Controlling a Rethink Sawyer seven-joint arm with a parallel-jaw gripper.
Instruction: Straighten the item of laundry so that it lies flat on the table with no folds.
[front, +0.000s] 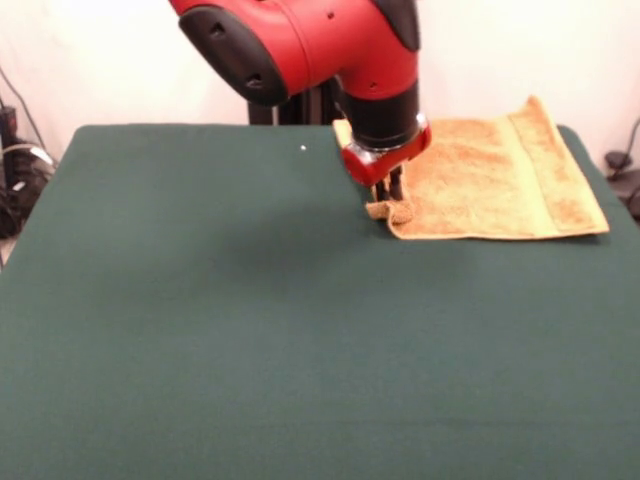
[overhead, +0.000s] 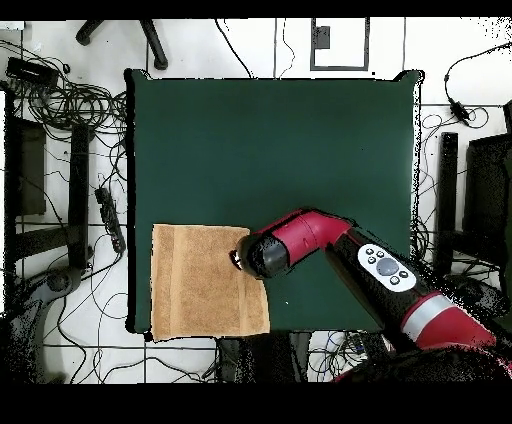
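**Gripper down on towel corner**

You've got the gripper (front: 392, 193) at the towel (front: 500, 175) corner nearest table centre, fingers pinched on a small bunched-up bit of cloth. Towel sits w/ its outer side overhanging the table (front: 200, 300) edge, at the corner by the robot base, front view top right. Mostly flat; woven band (front: 555, 170) runs along the outer side.

Golden-orange towel (front: 495, 180) (overhead: 205, 281) spread on green table (front: 250, 330) (overhead: 270, 150), overhanging one edge, one corner puckered.
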